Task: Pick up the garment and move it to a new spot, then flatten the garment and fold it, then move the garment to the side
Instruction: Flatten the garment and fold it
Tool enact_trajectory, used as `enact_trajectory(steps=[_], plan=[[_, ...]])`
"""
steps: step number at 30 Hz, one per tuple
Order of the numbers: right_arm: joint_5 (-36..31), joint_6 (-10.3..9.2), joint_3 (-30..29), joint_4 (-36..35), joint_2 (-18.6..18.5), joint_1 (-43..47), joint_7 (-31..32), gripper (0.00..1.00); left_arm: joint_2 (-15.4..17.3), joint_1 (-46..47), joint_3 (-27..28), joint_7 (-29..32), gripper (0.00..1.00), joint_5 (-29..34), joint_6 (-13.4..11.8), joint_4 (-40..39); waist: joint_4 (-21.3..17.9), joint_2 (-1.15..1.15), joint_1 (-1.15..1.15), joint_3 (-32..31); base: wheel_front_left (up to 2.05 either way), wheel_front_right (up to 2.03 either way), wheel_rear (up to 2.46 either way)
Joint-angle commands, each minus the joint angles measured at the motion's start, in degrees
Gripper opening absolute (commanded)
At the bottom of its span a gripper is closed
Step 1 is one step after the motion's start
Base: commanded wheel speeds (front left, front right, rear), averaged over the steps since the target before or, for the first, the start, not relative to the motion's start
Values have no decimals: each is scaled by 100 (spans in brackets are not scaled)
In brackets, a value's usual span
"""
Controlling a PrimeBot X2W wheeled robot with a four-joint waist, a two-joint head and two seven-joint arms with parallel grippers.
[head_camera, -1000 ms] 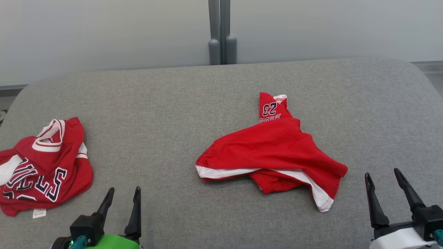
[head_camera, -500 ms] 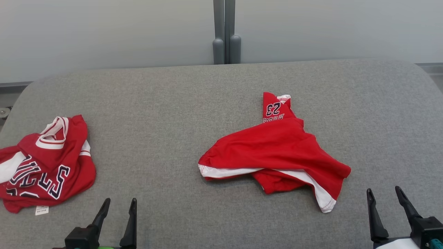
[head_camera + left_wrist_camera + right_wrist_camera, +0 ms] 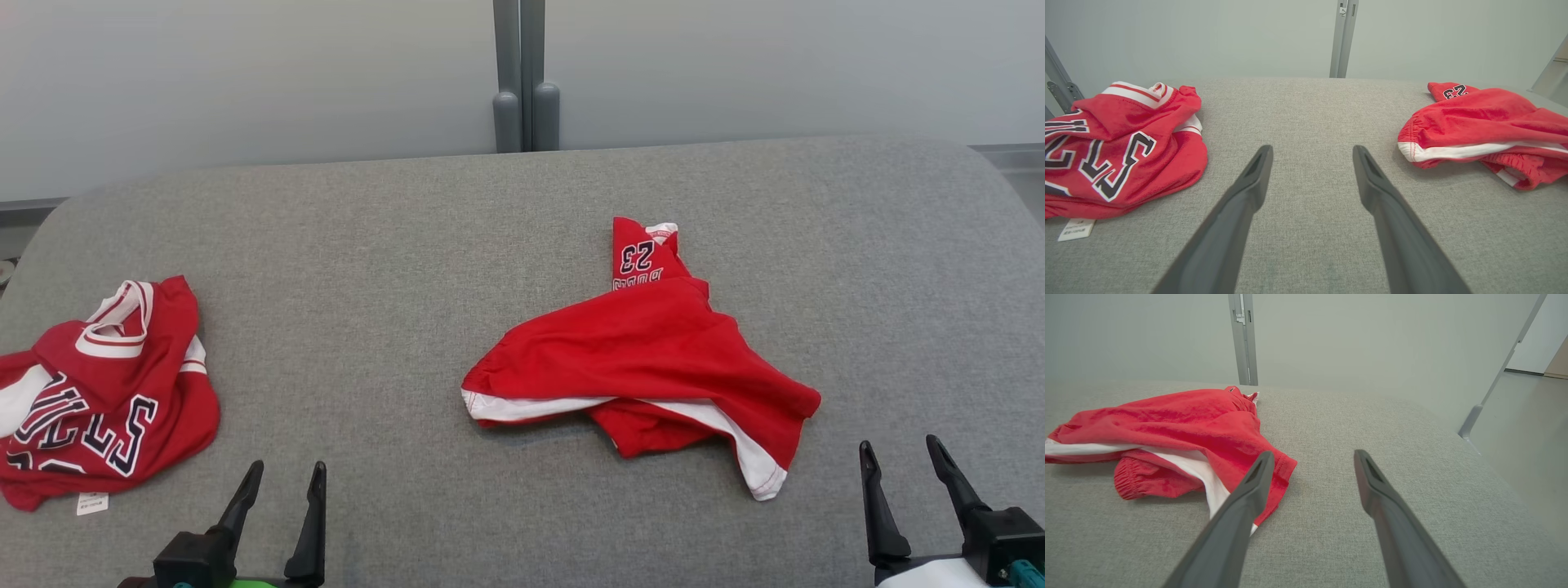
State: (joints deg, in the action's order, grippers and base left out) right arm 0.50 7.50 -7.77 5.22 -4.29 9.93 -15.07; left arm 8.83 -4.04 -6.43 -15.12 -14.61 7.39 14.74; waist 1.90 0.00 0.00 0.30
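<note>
Garments on the grey padded table (image 3: 367, 245) number two, both red, and I count two grippers, each with two dark fingers. Taking the head view as my clock face, the red shorts (image 3: 653, 359) lie crumpled just past the middle toward three o'clock, with white trim showing along their six o'clock edge and one leg poking out toward twelve, printed with the number 23. The red jersey (image 3: 114, 400) sits bunched at nine o'clock against the table's edge, well apart from the shorts, with its dark lettering face up and one white label (image 3: 92, 503) sticking out at its six o'clock side. My left gripper (image 3: 287, 467) hangs at seven o'clock with fingers spread and nothing between them; through its own camera I see the left gripper (image 3: 1312, 149) pointing at bare cloth between the jersey (image 3: 1126, 139) and the shorts (image 3: 1474, 118). My right gripper (image 3: 898, 443) hangs at five o'clock, likewise released and empty, near the shorts' white-edged hem but not touching it. In the right wrist view that gripper (image 3: 1314, 453) has the shorts (image 3: 1180, 424) at its ten o'clock. Two grey posts (image 3: 522, 82) stand side by side at twelve o'clock behind the table.
</note>
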Motion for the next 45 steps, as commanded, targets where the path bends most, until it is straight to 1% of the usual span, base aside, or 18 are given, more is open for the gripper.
enact_trajectory(steps=[1, 7, 10, 12, 13, 14, 19, 22, 25, 32, 36, 45], plan=[[52, -2, 20, 8, -4, -59, -17, 100, 46, 44, -6, -3, 100, -43, 18, -30, -3, 0, 0, -3, 0, 0, 0], [320, -2, 152, 166, 38, -124, -16, 100, -8, 123, -131, -3, 100, -79, 18, -31, -49, 0, 0, 27, 0, 0, 0], [472, -2, 265, 572, 76, -210, -17, 100, -61, 218, -375, -3, 100, -179, 18, 249, -93, 0, 0, 100, 0, 0, 0], [507, -2, 408, 957, 79, -377, -16, 100, -99, 390, -626, -3, 100, -279, 18, 603, -126, 0, 0, 200, 0, 0, 0], [507, -2, 408, 957, 79, -377, -16, 100, -99, 390, -626, -3, 100, -279, 18, 603, -126, 0, 0, 200, 0, 0, 0], [525, -2, 465, 1158, 80, -463, 23, 100, -119, 489, -785, 29, 100, -355, 18, 811, -139, 0, 0, 248, 0, 0, 0], [873, -2, 825, 1885, 104, -979, 546, 100, -237, 1184, -1326, 439, 100, -902, 18, 1553, -203, 0, 0, 461, 0, 0, 0], [1010, -2, 984, 2207, 113, -1277, 829, 100, -293, 1551, -1522, 708, 100, -1145, 18, 1861, -240, 0, 0, 551, 0, 0, 0], [1100, -2, 1107, 2468, 123, -1500, 952, 100, -339, 1828, -1664, 876, 100, -1361, 18, 2071, -251, 0, 0, 602, 0, 0, 0], [1501, 0, 1691, 2713, 138, -1759, 863, 100, -383, 2230, -2061, 1099, 100, -1929, 18, 2218, -232, 0, 0, 656, 0, 0, 0], [1650, 0, 1822, 2712, 130, -1797, 817, 100, -333, 2368, -2222, 1084, 100, -2156, 18, 2323, -247, 0, 0, 669, 0, 0, 0], [1759, -1, 1975, 2727, 39, -1860, 734, 100, -382, 2605, -2557, 990, 100, -2550, 18, 2706, -337, 0, 0, 624, 0, 0, 0]])
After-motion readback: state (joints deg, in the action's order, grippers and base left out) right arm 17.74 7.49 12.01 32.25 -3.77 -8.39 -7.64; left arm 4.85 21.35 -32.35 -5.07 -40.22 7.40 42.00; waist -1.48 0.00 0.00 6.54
